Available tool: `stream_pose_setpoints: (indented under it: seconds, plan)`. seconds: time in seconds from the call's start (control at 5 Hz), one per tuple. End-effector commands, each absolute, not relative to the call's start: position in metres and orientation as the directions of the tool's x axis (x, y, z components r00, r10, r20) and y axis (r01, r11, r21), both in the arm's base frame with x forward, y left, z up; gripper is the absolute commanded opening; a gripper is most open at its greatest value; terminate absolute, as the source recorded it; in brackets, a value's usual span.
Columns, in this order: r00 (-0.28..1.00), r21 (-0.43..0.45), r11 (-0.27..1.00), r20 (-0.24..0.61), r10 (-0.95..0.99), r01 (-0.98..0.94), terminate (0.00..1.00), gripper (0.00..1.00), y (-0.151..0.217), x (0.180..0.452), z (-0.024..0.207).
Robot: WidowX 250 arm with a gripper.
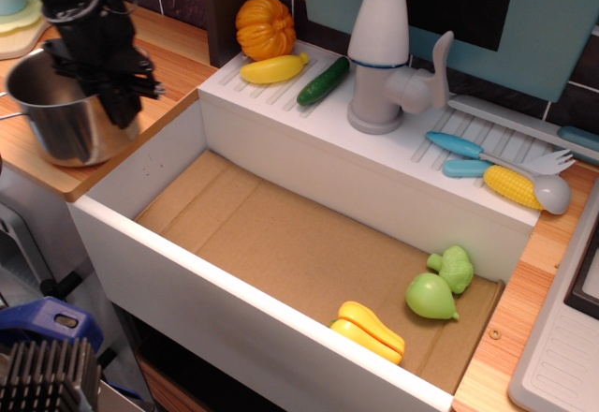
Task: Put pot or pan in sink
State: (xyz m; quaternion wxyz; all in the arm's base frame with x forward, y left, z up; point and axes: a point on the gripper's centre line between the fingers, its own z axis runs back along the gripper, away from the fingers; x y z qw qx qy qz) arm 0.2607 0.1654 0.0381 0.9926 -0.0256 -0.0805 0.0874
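The shiny steel pot (47,117) stands on the wooden counter at the far left, just outside the left wall of the sink (234,323). My black gripper (120,112) comes down from the top left and sits over the pot's right rim. It looks shut on that rim, with one finger inside the pot and one outside. The pot's base rests on or just above the counter. The sink is a wide white basin with a brown cardboard floor.
In the sink's right end lie a yellow toy vegetable (368,331), a green pear (430,297) and a green broccoli piece (455,266). On the back ledge are a pumpkin (265,26), a yellow squash (273,68), a cucumber (324,80), the faucet (384,56), utensils and a corn cob (513,186).
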Motion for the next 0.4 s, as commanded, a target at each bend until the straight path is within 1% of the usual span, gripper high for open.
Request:
stream_pose_setpoints:
  seconds: [0.0,0.2]
  plan:
    - [0.953,-0.083,0.973,0.2,0.226,-0.214,0.0,0.0,0.138,0.275,0.055]
    - [0.932,-0.058,0.962,0.24,0.272,-0.266,0.0,0.0,0.108,0.273,0.054]
